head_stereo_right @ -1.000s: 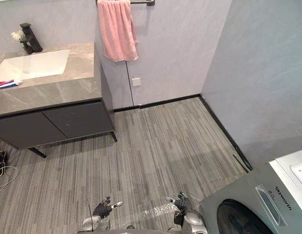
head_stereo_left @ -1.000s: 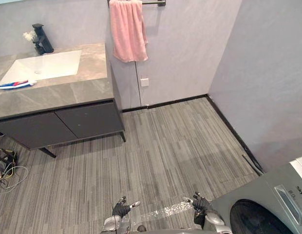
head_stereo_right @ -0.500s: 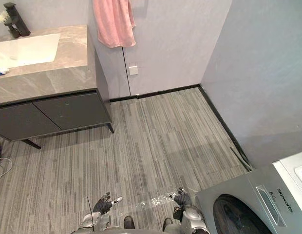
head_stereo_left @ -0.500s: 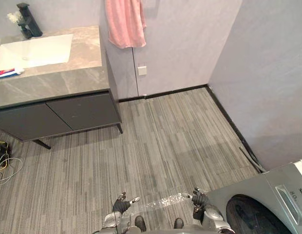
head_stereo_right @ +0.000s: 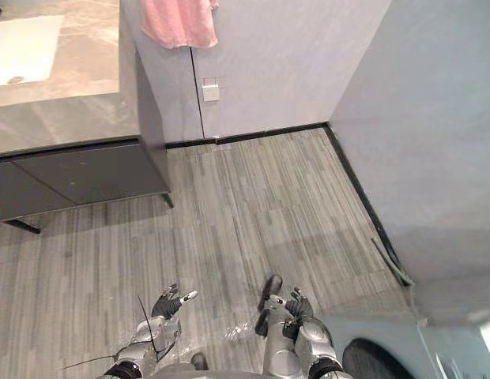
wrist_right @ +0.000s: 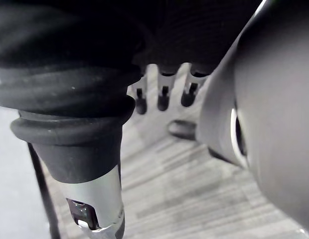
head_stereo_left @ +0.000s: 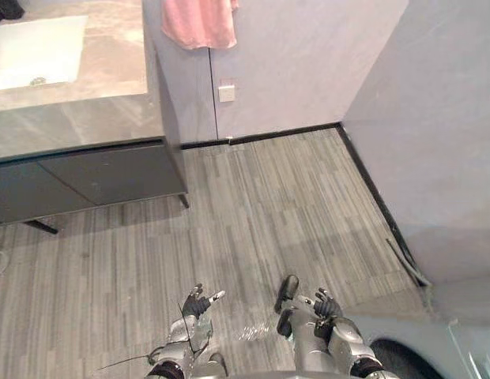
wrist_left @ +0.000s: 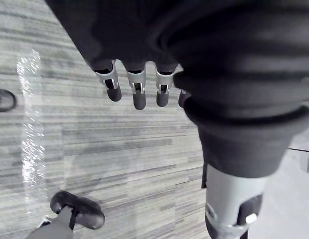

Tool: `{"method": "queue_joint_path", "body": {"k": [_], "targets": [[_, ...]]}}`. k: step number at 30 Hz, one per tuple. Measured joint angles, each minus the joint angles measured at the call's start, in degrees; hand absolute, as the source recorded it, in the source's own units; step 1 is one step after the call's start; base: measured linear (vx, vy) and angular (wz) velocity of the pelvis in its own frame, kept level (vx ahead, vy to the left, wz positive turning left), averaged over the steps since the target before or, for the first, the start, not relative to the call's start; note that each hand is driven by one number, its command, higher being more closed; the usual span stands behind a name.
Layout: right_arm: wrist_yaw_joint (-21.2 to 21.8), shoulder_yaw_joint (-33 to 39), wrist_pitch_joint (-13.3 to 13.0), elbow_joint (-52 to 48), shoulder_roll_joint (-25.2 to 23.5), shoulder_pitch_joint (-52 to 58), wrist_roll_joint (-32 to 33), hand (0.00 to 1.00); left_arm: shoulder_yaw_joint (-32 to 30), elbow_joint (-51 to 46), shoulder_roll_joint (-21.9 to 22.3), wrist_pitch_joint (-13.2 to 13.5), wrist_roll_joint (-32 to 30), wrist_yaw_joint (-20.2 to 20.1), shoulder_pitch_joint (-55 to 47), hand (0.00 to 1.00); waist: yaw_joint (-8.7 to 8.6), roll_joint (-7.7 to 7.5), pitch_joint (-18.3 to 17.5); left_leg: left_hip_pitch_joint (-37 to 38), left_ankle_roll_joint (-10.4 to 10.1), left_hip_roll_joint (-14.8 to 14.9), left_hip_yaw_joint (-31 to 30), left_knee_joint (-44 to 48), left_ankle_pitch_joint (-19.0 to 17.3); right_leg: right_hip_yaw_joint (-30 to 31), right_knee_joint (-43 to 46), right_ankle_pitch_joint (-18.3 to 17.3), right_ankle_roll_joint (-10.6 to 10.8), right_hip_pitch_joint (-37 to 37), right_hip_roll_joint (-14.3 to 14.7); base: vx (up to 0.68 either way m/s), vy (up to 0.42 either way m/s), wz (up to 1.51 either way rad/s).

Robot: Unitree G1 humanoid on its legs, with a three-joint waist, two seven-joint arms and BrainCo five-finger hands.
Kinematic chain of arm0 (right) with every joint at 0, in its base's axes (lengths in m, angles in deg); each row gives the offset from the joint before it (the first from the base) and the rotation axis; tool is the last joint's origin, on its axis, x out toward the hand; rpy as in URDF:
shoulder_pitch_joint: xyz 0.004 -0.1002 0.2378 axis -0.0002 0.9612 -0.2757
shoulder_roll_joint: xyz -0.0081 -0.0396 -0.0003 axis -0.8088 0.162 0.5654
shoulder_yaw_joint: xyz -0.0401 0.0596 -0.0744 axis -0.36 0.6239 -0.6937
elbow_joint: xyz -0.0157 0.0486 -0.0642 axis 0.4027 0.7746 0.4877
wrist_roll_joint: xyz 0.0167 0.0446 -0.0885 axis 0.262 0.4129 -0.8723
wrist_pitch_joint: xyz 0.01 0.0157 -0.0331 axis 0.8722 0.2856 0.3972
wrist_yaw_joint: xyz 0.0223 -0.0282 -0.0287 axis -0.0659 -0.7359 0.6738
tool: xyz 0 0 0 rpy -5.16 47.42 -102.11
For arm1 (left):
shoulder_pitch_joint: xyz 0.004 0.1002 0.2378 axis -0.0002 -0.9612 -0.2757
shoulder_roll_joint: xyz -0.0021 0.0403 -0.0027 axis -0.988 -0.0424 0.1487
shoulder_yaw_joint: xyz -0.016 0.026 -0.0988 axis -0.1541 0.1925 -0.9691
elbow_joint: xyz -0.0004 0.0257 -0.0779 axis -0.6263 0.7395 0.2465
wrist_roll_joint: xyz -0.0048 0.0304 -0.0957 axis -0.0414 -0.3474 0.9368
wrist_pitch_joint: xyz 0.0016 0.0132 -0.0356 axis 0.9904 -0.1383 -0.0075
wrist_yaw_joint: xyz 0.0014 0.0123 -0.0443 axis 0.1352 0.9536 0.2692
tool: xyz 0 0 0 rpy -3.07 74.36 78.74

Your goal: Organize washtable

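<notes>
Fingers [wrist_left: 138, 97] of left hand [head_stereo_left: 196, 304] and right hand [head_stereo_left: 324, 306] hang far from washtable [head_stereo_left: 87, 118].

Both head eyes look steeply down from high up at the same striped floor [head_stereo_left: 261, 213], vanity counter [head_stereo_left: 79, 118] at 10 o'clock and pink towel [head_stereo_left: 199, 22] at 12, while each wrist cam sits right behind its own hand, left hand [wrist_left: 139, 93] and right hand [wrist_right: 163, 99], staring at that floor.

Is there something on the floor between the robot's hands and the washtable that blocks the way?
Nothing visible does. Bare grey striped floor lies between the open, empty left hand and right hand and the grey stone-topped washtable with dark cabinet doors, which stands ahead to the robot's left.
</notes>
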Motion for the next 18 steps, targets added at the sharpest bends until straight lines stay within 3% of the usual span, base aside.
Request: {"method": "queue_joint_path", "body": {"k": [1,2,3,5,8,10,11,12,13,14,15,17,18], "targets": [[0.0,-1.1,0.1,0.2,0.9,0.2,-0.3,0.00,-0.8,0.0,1.2,-0.3,1.6,-0.2,-0.4,0.00,0.67,0.95,0.2,-2.8,1.9,2.2,-0.2,9.3,8.0,0.4,-0.8,-1.8,-0.2,3.2,0.9,0.74,-0.328,-0.31],[0.1,-2.4,0.1,1.0,1.6,-0.2,-0.6,0.00,-1.5,-0.1,2.4,-0.5,3.4,-0.4,-1.4,0.00,1.47,1.68,0.5,-6.1,2.5,4.6,-0.2,21.2,8.2,2.0,-2.7,-3.1,-0.1,8.5,2.2,0.85,-0.326,-0.65],[0.0,-2.3,0.0,1.5,1.5,-0.7,-0.6,0.00,-2.0,-0.2,2.8,-0.6,4.5,-0.7,-2.2,0.00,1.98,1.87,0.4,-8.0,3.7,5.2,0.0,28.2,5.9,4.1,-4.1,-3.9,-0.2,13.3,2.4,0.68,-0.215,-0.72],[-0.1,-2.2,-0.2,1.5,1.4,-0.9,-0.5,0.00,-2.6,-0.5,2.7,-0.5,5.7,-0.8,-2.2,0.00,2.29,0.94,0.7,-10.6,4.1,4.6,0.7,29.7,3.6,6.4,-6.0,-4.1,-0.3,18.5,2.1,0.50,-0.081,-0.63],[0.0,-1.8,-0.2,1.5,1.1,-2.0,0.4,0.00,-5.1,-3.2,2.5,0.1,7.1,-0.8,-2.5,0.00,4.08,-0.20,0.7,-17.9,4.0,1.7,1.5,17.9,2.0,10.2,-7.1,-5.9,1.0,23.8,-0.5,0.55,0.069,-0.77],[0.0,-1.7,-0.2,1.5,1.0,-1.9,0.4,0.00,-6.7,-3.8,2.4,0.8,7.3,-0.8,-2.9,0.00,4.23,-1.21,0.7,-19.9,3.9,-2.1,1.2,-0.7,2.6,10.1,-7.5,-8.8,5.4,27.7,-4.0,0.66,0.267,-0.59],[0.0,-1.5,-0.2,1.4,1.2,-1.5,0.4,0.00,-6.9,-4.0,2.5,0.8,7.4,-0.8,-3.3,0.00,4.17,-1.22,0.4,-20.0,2.6,-4.2,0.7,-12.6,5.2,9.9,-8.6,-10.6,8.1,30.4,-5.6,0.53,0.326,-0.53],[0.0,-1.6,-0.3,1.3,1.4,-1.0,0.3,0.00,-6.9,-4.1,2.6,0.8,7.4,-0.8,-3.9,0.00,4.20,-0.88,-0.2,-19.8,2.2,-5.0,-0.2,-18.5,7.2,9.8,-9.4,-11.4,9.3,31.3,-6.0,0.56,0.428,-0.67],[-0.1,-1.6,-0.3,1.3,1.6,-0.1,0.1,0.00,-7.2,-4.3,2.5,1.0,7.7,-0.7,-5.1,0.00,5.10,0.27,-1.7,-20.2,3.6,-5.0,-1.8,-22.8,14.6,10.0,-11.1,-13.5,12.3,33.9,-6.3,0.58,0.428,-0.57],[0.0,-1.7,0.1,1.9,0.2,0.0,-0.3,0.00,-7.9,-4.0,1.4,1.3,7.9,-0.6,-4.7,0.00,4.97,-2.42,-2.7,-22.5,5.9,-6.9,-1.7,-17.3,16.9,9.4,-12.4,-13.8,12.7,35.8,-8.8,0.56,0.404,-0.33],[0.1,-1.7,0.1,1.8,-0.6,0.2,-0.6,0.00,-8.7,-4.0,1.0,1.3,7.9,-0.6,-4.3,0.00,4.61,-3.66,-3.6,-23.8,6.4,-7.7,-1.5,-15.8,15.4,9.2,-12.3,-12.4,11.8,35.2,-9.6,0.53,0.337,0.08],[0.3,-1.7,0.0,1.7,-1.8,0.1,-0.8,0.00,-10.2,-3.1,-0.2,1.5,7.9,-0.8,-4.9,0.00,5.59,-5.31,-4.7,-23.1,9.1,-9.2,0.3,-12.7,12.4,11.3,-9.6,-3.6,14.1,33.9,-12.3,0.59,0.383,0.06],[0.6,-1.6,0.0,1.6,-1.9,0.2,-0.8,0.00,-11.3,-2.9,-0.2,1.5,7.8,-0.8,-5.2,0.00,5.65,-5.72,-5.0,-22.1,9.7,-9.9,1.0,-12.1,11.5,12.1,-8.4,-1.7,14.2,34.0,-13.3,0.55,0.349,-0.14]]}}
